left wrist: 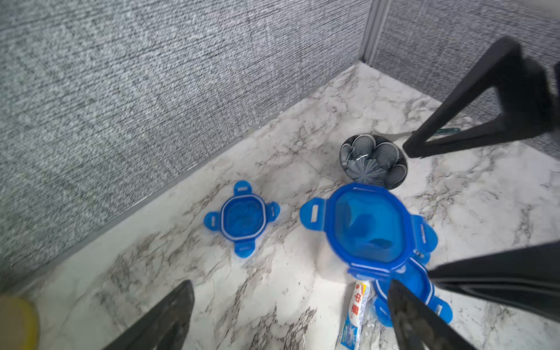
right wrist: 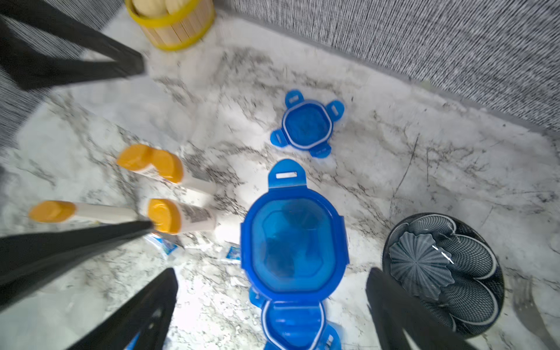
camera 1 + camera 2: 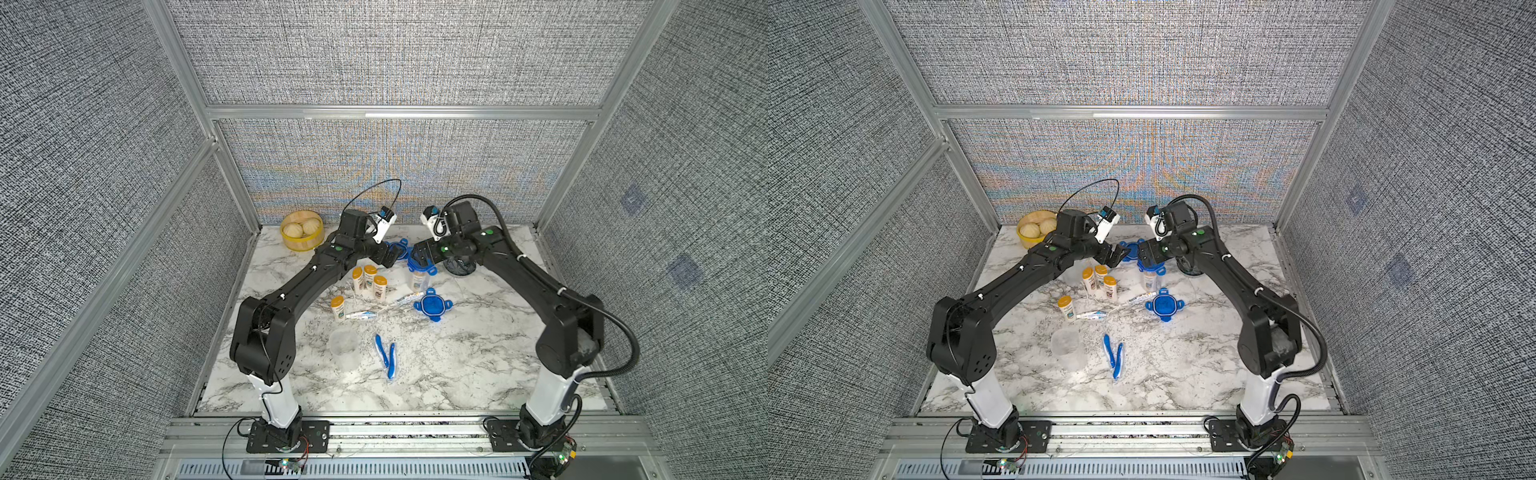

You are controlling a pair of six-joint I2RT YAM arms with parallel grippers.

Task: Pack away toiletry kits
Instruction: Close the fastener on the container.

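Note:
A clear cup with a blue clip lid (image 3: 419, 275) (image 1: 369, 224) (image 2: 294, 242) stands at the back centre, something bluish inside it. My left gripper (image 3: 388, 255) (image 1: 289, 315) hovers open just left of it. My right gripper (image 3: 419, 253) (image 2: 272, 315) hangs open right above it, holding nothing. Loose blue lids lie behind (image 3: 399, 247) (image 1: 242, 218) (image 2: 307, 124) and in front (image 3: 432, 305). Orange-capped bottles (image 3: 370, 280) (image 2: 165, 216), toothpaste tubes (image 3: 361, 316) (image 1: 356, 312), two blue toothbrushes (image 3: 386, 355) and an empty clear cup (image 3: 344, 347) lie on the marble.
A yellow steamer basket with buns (image 3: 302, 230) (image 2: 172, 27) sits in the back left corner. A dark grey flower-shaped dish (image 3: 461, 266) (image 1: 374, 160) (image 2: 442, 272) stands right of the lidded cup, under my right forearm. Fabric walls close three sides.

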